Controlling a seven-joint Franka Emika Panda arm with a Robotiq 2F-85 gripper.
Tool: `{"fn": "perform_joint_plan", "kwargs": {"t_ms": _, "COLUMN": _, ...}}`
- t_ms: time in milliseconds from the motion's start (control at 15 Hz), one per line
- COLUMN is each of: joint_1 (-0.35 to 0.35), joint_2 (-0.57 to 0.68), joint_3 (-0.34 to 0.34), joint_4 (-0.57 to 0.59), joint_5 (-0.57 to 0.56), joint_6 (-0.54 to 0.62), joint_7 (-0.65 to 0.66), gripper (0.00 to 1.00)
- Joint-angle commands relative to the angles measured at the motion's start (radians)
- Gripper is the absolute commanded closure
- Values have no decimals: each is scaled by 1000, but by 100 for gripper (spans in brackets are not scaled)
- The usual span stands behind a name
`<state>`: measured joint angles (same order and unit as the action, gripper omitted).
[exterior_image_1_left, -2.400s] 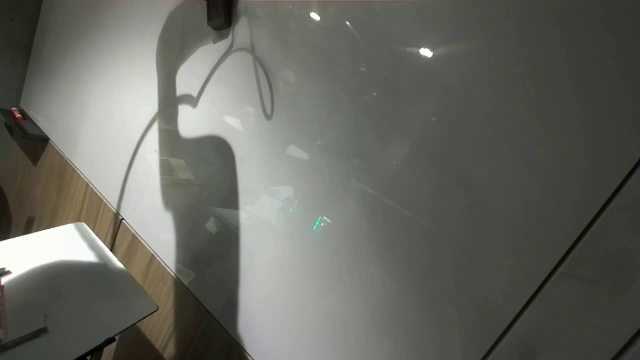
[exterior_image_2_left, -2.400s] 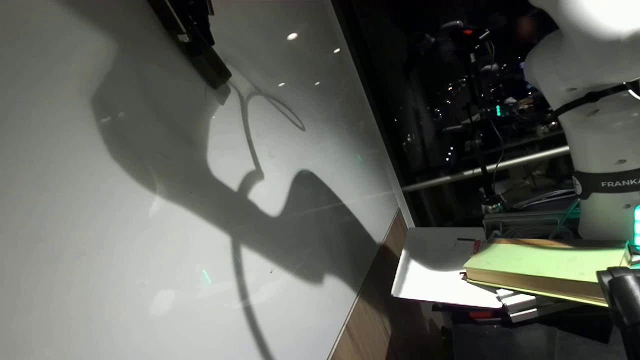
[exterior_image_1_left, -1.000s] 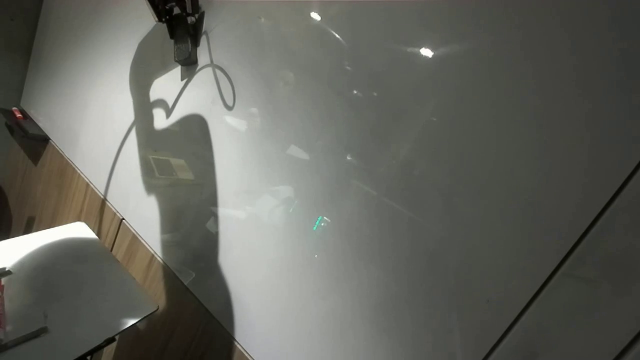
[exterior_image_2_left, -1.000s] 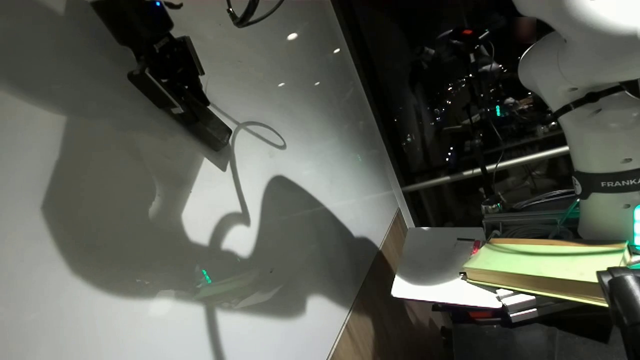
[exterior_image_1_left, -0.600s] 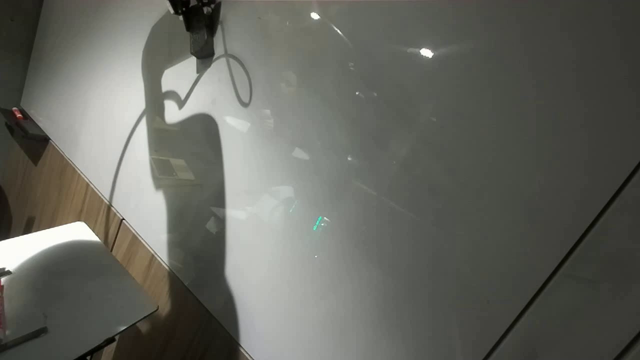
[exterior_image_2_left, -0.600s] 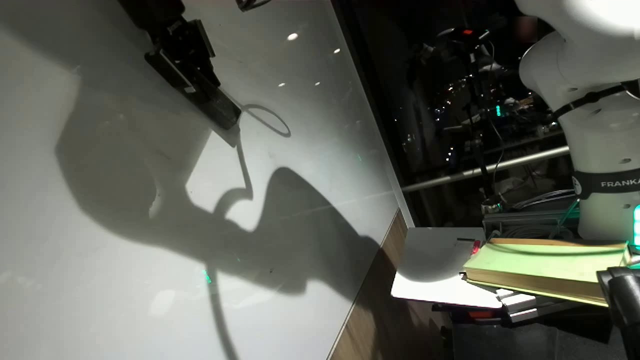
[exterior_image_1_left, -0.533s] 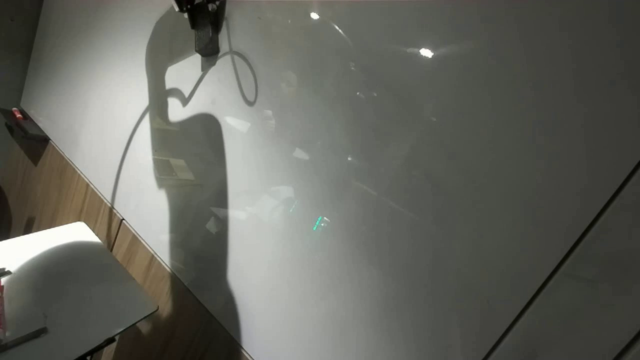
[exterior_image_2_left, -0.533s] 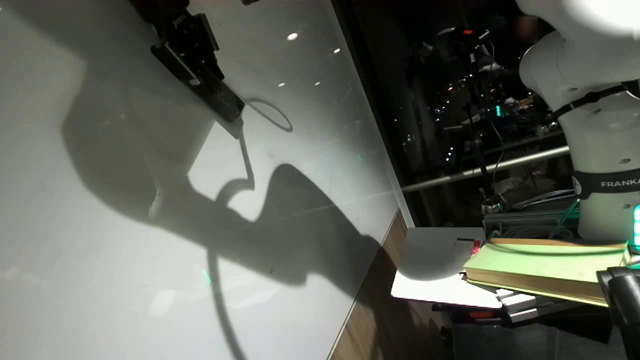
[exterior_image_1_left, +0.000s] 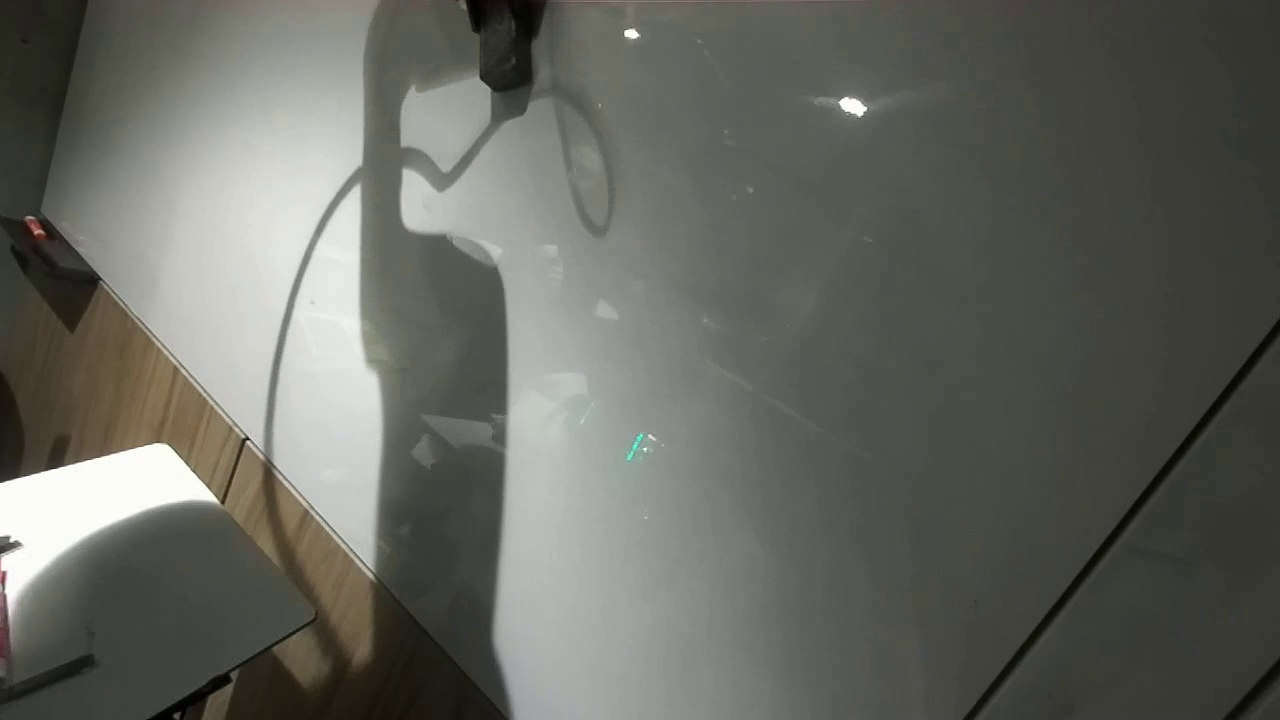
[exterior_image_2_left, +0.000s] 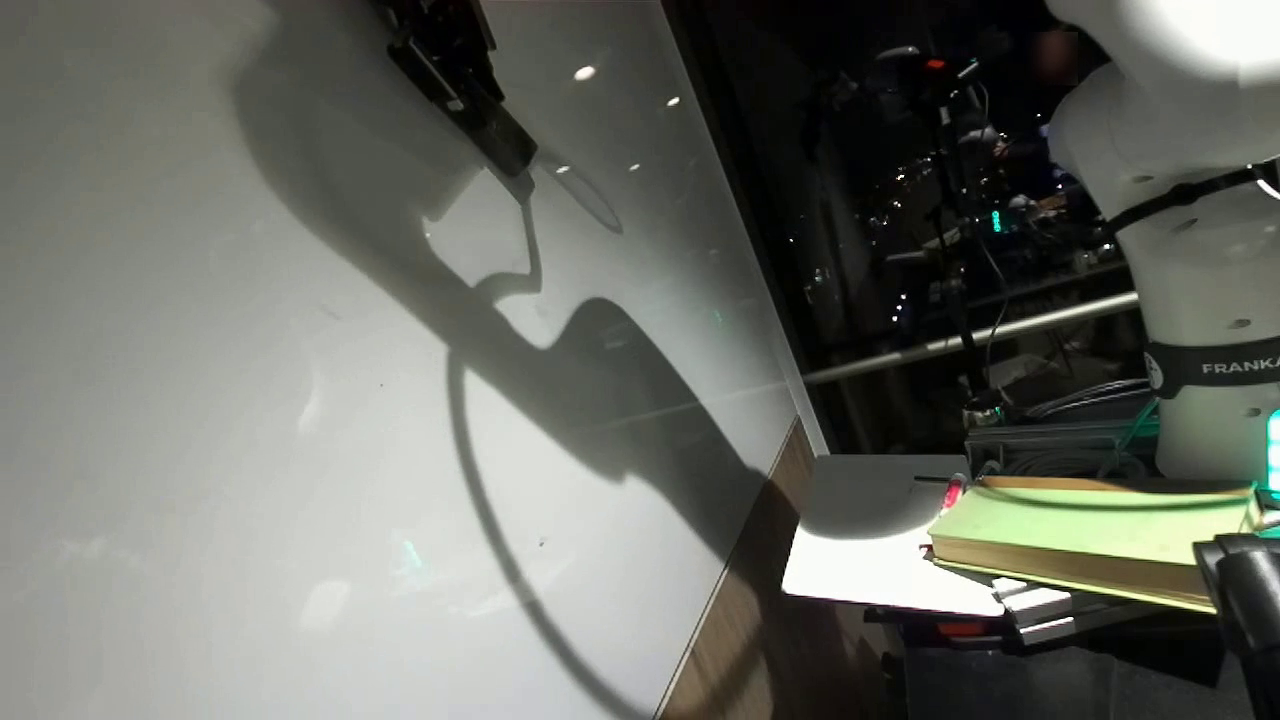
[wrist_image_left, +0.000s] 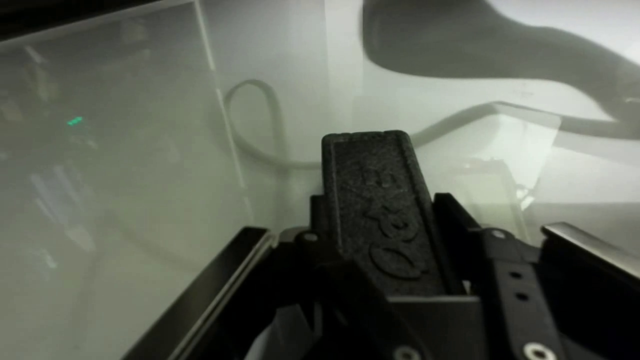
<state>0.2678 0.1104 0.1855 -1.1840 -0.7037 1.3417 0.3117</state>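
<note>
In the wrist view my gripper (wrist_image_left: 381, 206) is shut on a dark grey block like a board eraser (wrist_image_left: 367, 165), with raised lettering on its face. The fingers press against its two long sides, and its free end juts out beyond them. At the top of both exterior views the eraser (exterior_image_1_left: 505, 55) shows in front of a large glossy white board (exterior_image_1_left: 800, 500). My gripper (exterior_image_2_left: 450, 75) is cut off by the upper edge there. The eraser's shadow starts right at its end, so it is close to the board; whether it touches I cannot tell.
A wood-grain strip (exterior_image_1_left: 130, 350) borders the board's lower edge. By it are a black holder (exterior_image_1_left: 65, 258) with a red marker (exterior_image_1_left: 34, 227) and a white tabletop (exterior_image_1_left: 150, 570). A green book (exterior_image_2_left: 1100, 525) lies near the white robot arm (exterior_image_2_left: 1210, 250). The arm's shadow crosses the board.
The gripper with the eraser first moved down and left, then back up and to the right in both exterior views. The shadow moved along with it. The grip stayed the same.
</note>
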Motion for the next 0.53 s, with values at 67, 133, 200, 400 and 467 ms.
{"fn": "perform_joint_plan", "kwargs": {"t_ms": 67, "joint_1": -106, "joint_2": 3, "joint_3": -81, "joint_4": -52, "joint_5": 12, "joint_6": 171, "joint_7": -53, "gripper": 71}}
{"fn": "perform_joint_plan", "kwargs": {"t_ms": 133, "joint_1": -119, "joint_2": -15, "joint_3": -91, "joint_4": -87, "joint_5": 28, "joint_6": 191, "joint_7": -46, "gripper": 71}}
{"fn": "perform_joint_plan", "kwargs": {"t_ms": 200, "joint_1": -123, "joint_2": -51, "joint_3": -93, "joint_4": -134, "joint_5": 64, "joint_6": 198, "joint_7": -35, "gripper": 71}}
{"fn": "perform_joint_plan", "kwargs": {"t_ms": 400, "joint_1": -92, "joint_2": -227, "joint_3": -65, "joint_4": -376, "joint_5": 171, "joint_6": 245, "joint_7": -3, "gripper": 71}}
{"fn": "perform_joint_plan", "kwargs": {"t_ms": 467, "joint_1": -80, "joint_2": -259, "joint_3": -56, "joint_4": -432, "joint_5": 199, "joint_6": 266, "joint_7": -14, "gripper": 71}}
